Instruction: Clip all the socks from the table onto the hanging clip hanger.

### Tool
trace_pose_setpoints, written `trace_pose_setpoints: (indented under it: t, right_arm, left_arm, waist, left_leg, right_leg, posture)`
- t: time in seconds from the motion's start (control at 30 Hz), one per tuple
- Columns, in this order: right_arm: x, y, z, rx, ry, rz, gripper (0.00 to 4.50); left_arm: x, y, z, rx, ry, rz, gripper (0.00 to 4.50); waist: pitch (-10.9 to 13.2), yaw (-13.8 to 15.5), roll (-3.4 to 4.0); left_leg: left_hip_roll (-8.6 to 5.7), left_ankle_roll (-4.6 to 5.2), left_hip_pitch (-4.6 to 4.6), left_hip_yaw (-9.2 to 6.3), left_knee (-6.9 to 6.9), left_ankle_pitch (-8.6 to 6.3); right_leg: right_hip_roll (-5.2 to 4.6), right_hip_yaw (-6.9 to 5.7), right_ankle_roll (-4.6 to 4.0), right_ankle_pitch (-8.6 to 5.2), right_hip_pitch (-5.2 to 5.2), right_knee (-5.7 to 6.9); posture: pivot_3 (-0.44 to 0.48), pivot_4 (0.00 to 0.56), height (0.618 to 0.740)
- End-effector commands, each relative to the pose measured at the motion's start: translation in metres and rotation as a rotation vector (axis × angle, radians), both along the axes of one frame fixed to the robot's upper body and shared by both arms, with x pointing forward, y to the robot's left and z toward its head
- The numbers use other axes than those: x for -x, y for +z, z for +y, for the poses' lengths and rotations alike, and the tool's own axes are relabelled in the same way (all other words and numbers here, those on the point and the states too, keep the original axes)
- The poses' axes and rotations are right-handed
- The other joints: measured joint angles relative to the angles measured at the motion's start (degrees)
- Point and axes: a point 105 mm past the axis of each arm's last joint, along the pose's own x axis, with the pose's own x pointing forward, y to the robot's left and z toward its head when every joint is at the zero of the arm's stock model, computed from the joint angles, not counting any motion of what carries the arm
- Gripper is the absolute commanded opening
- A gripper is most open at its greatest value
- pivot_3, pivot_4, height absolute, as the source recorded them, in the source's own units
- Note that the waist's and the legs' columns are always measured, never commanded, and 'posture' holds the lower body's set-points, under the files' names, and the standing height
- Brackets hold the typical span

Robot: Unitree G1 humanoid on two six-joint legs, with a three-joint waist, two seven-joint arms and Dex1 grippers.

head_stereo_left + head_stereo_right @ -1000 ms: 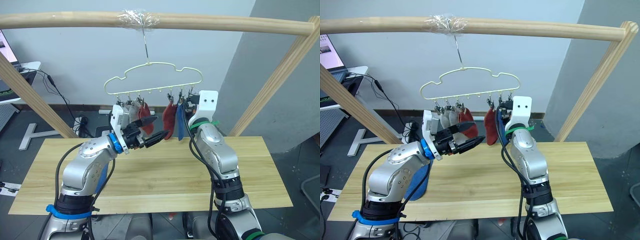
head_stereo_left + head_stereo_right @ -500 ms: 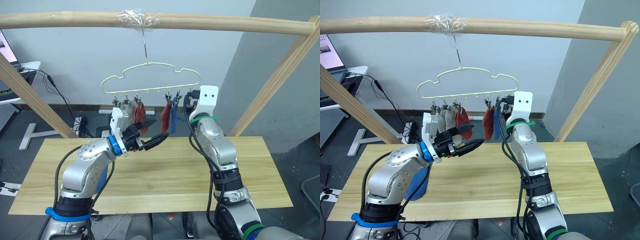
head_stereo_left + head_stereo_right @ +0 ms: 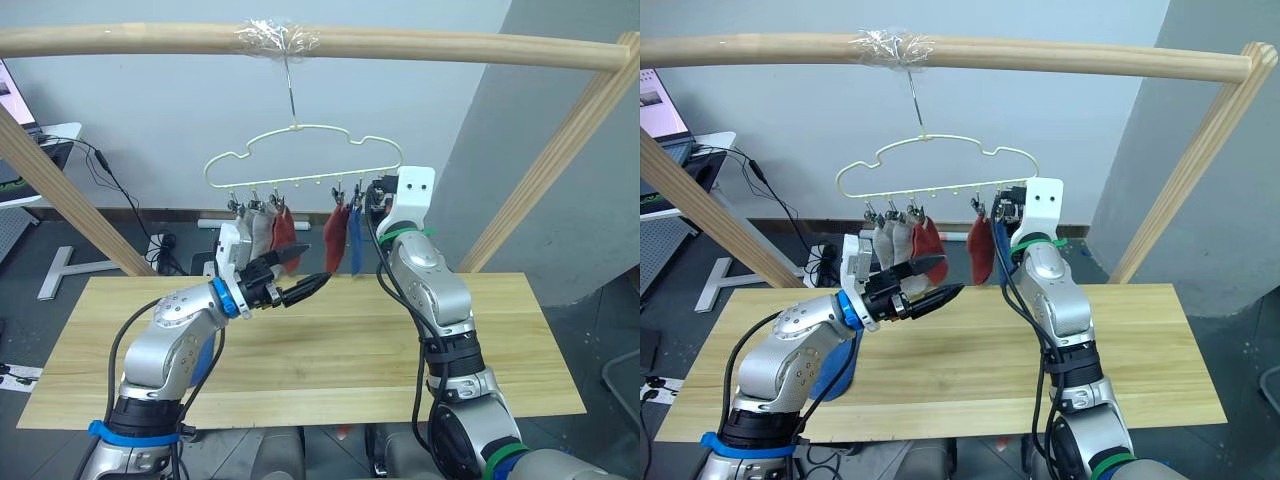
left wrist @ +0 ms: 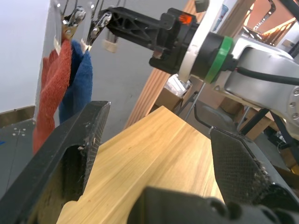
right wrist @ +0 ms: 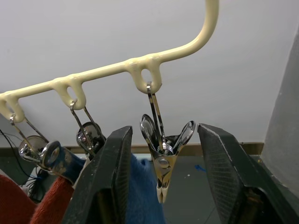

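While the clip hanger hangs by its hook from the wooden pole, the views read as follows.

Left eye view: two light grey socks and a rust-red sock hang clipped at the hanger's left end; a second rust-red sock and a blue sock hang toward its right end. Another blue sock lies on the surface, partly hidden by the left arm.
Right eye view: left gripper is held out above the surface, just below the left group of socks, fingers parted and empty. Right gripper is raised to the hanger's right end.
Left wrist view: left gripper's own fingers stand wide apart with nothing between them; the rust-red sock and blue sock hang side by side ahead.
Right wrist view: right gripper is spread open, its fingers either side of the last metal clip, not pressing it; that clip holds no sock.
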Motion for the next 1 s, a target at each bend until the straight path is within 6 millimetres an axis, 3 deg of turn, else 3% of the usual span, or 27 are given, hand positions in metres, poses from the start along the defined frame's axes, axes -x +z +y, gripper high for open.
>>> trace_pose_setpoints:
  t: [0.03,0.63,0.73,0.87,0.93,1.0]
  right_arm:
    - [0.005,0.033,0.033,-0.088,0.098,-0.086,2.30]
    - [0.000,0.036,0.031,-0.086,0.105,-0.103,2.30]
    - [-0.001,0.034,0.027,-0.088,0.087,-0.097,1.71]
    - [-0.002,0.033,0.023,-0.083,0.078,-0.099,0.42]
    - [-0.003,0.032,0.018,-0.066,0.073,-0.106,0.01]
    - [-0.001,0.030,0.012,-0.022,0.091,-0.116,0.01]
  left_arm:
    - [0.003,0.006,0.003,-0.002,0.000,-0.048,3.94]
    - [0.008,0.019,-0.005,0.026,-0.002,-0.067,3.94]
    - [0.008,0.026,-0.011,0.029,-0.006,-0.070,3.94]
    - [0.009,0.031,-0.015,0.029,-0.007,-0.070,3.94]
    - [0.010,0.033,-0.018,0.028,-0.008,-0.069,3.94]
    - [0.010,0.030,-0.019,-0.001,0.001,-0.071,3.94]
  waist:
    - [0.0,0.0,0.00]
    - [0.0,0.3,0.00]
    - [0.0,0.5,0.00]
    - [0.0,0.7,0.00]
    - [0.0,0.9,0.00]
    - [0.0,1.0,0.01]
  left_leg:
    - [0.00,0.00,0.00,0.01,0.00,0.00]
    - [0.00,0.00,0.00,0.00,0.00,0.00]
    - [0.00,0.00,0.00,-0.01,0.01,0.00]
    - [0.00,0.00,0.00,-0.01,0.01,0.00]
    - [0.00,0.00,0.00,-0.01,0.00,0.00]
    - [0.00,0.00,0.01,0.00,0.00,0.00]
  right_leg:
    - [0.00,0.01,0.00,0.00,0.00,0.00]
    - [0.00,0.00,-0.01,0.01,0.00,0.01]
    - [0.00,-0.01,-0.01,0.01,0.00,0.02]
    - [0.00,0.00,-0.01,0.01,0.00,0.02]
    - [0.00,-0.01,-0.01,0.01,0.00,0.01]
    - [0.00,0.00,-0.01,0.01,0.00,0.01]
  posture:
    - [0.256,0.129,0.740]
    - [0.276,0.139,0.740]
    - [0.276,0.139,0.740]
    - [0.274,0.147,0.740]
    - [0.274,0.147,0.740]
    - [0.268,0.155,0.740]
